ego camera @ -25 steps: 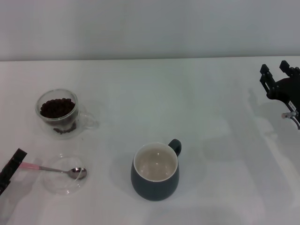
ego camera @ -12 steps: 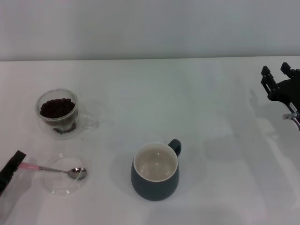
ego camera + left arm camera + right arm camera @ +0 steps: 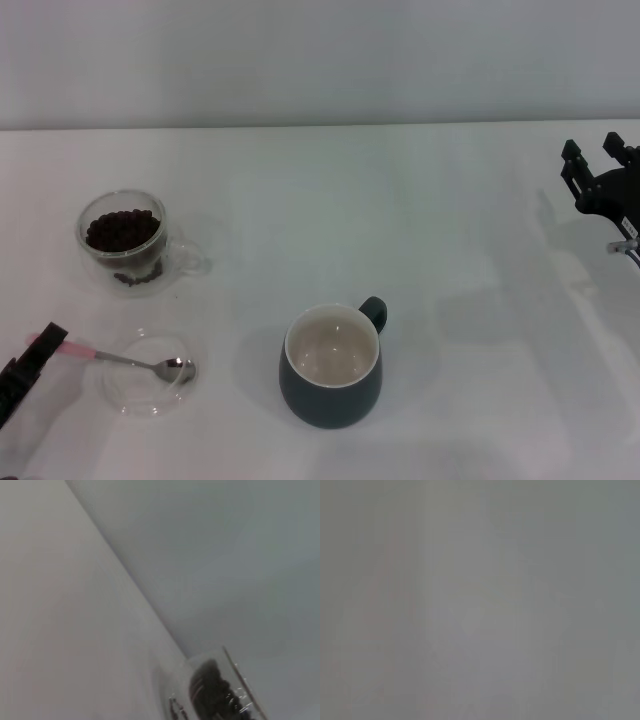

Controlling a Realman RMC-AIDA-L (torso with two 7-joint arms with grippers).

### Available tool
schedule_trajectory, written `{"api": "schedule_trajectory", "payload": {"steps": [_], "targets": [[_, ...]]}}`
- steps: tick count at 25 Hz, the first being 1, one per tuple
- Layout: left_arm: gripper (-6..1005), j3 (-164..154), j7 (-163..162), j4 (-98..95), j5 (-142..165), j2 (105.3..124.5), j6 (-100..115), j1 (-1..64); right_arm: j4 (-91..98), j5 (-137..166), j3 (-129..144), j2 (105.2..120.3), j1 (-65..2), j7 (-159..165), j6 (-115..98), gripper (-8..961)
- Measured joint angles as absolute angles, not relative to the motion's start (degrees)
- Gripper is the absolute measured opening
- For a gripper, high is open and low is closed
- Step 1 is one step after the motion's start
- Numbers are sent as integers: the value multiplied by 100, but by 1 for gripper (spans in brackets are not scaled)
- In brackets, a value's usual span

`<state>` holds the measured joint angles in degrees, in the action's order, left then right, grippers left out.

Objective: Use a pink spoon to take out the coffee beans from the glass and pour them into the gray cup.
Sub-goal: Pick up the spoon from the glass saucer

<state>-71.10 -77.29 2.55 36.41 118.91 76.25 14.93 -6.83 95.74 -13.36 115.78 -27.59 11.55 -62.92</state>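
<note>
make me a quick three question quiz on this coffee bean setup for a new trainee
1. True or false: the gray cup already holds coffee beans.
2. What does the pink spoon's bowl rest on? A) the glass B) a clear saucer C) the bare table
3. Which gripper is at the spoon's handle?

Key
1. False: its cream inside is empty; the beans are in the glass.
2. B.
3. The left gripper, at the table's near left; the right gripper hangs far right.
</note>
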Motion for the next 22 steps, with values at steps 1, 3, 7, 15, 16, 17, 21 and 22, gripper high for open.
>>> {"api": "schedule_trajectory", "payload": {"steps": [1, 3, 7, 15, 16, 17, 21, 22], "targets": [[203, -7111, -7728, 248, 3643, 11891, 7654, 1494, -681, 9555, -1336, 11577, -2759, 1154, -6292, 542], [166, -7111, -7728, 212, 3647, 11888, 7717, 1487, -679, 9516, -1336, 11575, -2760, 1146, -6291, 542], [141, -7111, -7735, 99, 3648, 11878, 7848, 1433, -677, 9492, -1336, 11575, -2759, 1138, -6284, 542], [133, -7110, -7840, -43, 3685, 11801, 8157, 1414, -676, 9483, -1336, 11575, -2760, 1136, -6262, 541], [133, -7111, -7886, -46, 3700, 11782, 8194, 1414, -676, 9483, -1336, 11575, -2761, 1135, -6258, 541], [133, -7111, -7920, -47, 3718, 11768, 8216, 1413, -676, 9483, -1336, 11575, -2763, 1135, -6253, 541], [133, -7115, -7979, -49, 3740, 11725, 8284, 1368, -676, 9483, -1336, 11575, -2764, 1134, -6230, 541], [133, -7112, -7979, -50, 3731, 11704, 8319, 1350, -676, 9483, -1336, 11575, -2763, 1134, -6227, 541]]}}
